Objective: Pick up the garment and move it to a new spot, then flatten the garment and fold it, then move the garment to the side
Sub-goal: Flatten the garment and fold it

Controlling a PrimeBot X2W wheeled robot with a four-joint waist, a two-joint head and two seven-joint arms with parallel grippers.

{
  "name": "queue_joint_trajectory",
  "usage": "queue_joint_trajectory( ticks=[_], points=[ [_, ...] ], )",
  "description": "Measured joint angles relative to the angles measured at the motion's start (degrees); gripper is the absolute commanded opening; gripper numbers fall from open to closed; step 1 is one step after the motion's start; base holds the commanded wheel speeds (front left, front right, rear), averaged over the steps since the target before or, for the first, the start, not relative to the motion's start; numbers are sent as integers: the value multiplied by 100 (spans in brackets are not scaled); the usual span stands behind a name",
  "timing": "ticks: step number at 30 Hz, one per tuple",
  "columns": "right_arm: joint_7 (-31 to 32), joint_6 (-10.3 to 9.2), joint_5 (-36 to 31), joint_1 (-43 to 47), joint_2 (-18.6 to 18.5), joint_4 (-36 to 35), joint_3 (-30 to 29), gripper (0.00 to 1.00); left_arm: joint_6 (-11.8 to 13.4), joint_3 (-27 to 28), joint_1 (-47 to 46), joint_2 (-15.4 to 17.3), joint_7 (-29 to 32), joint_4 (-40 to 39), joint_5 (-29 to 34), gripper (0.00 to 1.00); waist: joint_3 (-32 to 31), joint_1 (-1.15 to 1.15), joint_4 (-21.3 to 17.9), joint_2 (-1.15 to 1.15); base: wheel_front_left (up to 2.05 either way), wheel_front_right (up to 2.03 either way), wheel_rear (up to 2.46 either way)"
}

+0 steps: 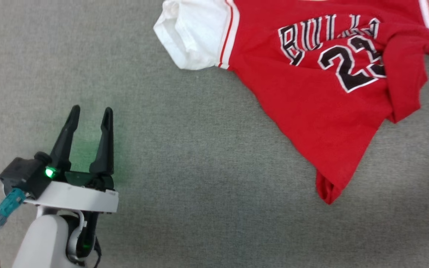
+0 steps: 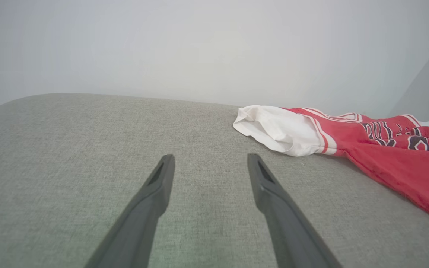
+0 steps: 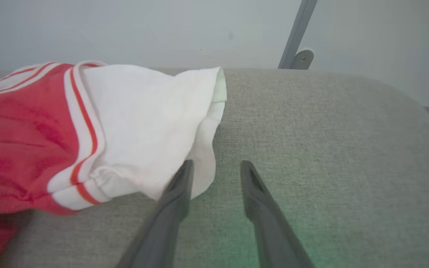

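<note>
Head view: left claw (image 1: pixel 91 109) at 8 o'clock, fingers apart, empty; shirt (image 1: pixel 311 111) rumpled at 1 o'clock on grey cloth (image 1: pixel 199 167).
Left wrist view: shirt at 3 o'clock, clear of the fingers.
Right wrist view: right claw (image 3: pixel 217 163) parted, clamping nothing; white sleeve (image 3: pixel 143 123) at 10 o'clock, its hem by one fingertip.

A grey woven surface (image 1: pixel 199 167) is shown bearing one item. The garment (image 1: pixel 311 111), red with white sleeves, is laid rumpled on its far right part, chest lettering upward, one hem corner drawn nearward.
</note>
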Motion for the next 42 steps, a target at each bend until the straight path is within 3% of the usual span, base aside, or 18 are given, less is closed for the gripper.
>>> queue_joint_trajectory(
  ticks=[5,9,15,18,22,27,35,42],
  points=[
    [-730,0,-315,423,0,-131,-171,100,0,-167,26,388,0,-79,100,100,-252,0,-154,0,0,0,0],
    [-1230,0,-438,929,137,-821,-408,100,0,-319,-146,882,0,-154,94,100,-403,0,-359,0,0,0,0],
    [-1305,0,-1233,2307,770,-2940,-1138,100,-1,-861,-604,1764,397,-360,-120,100,-555,0,-794,0,0,0,0],
    [-1310,-1,-1663,3144,1379,-4098,-1612,100,-10,-1240,-1065,2212,795,-391,-402,100,-601,0,-1026,0,0,0,0],
    [-1317,0,-2281,4017,2067,-5192,-1777,100,-13,-1938,-1902,2746,1511,-233,-961,100,-623,1,-1342,0,0,0,0],
    [-1310,0,-2683,4565,2627,-5791,-1742,100,-14,-2902,-3182,3305,2527,220,-1713,100,-595,0,-1757,0,0,0,0],
    [-1296,0,-2754,4730,2949,-6083,-1583,100,-14,-4124,-4983,3774,4366,1330,-2783,100,-353,0,-2448,0,0,0,0],
    [-1303,0,-2735,4750,3067,-6118,-1263,100,-14,-4720,-5879,4224,6227,2163,-3468,100,-57,0,-3029,0,0,0,0]
  ],
)
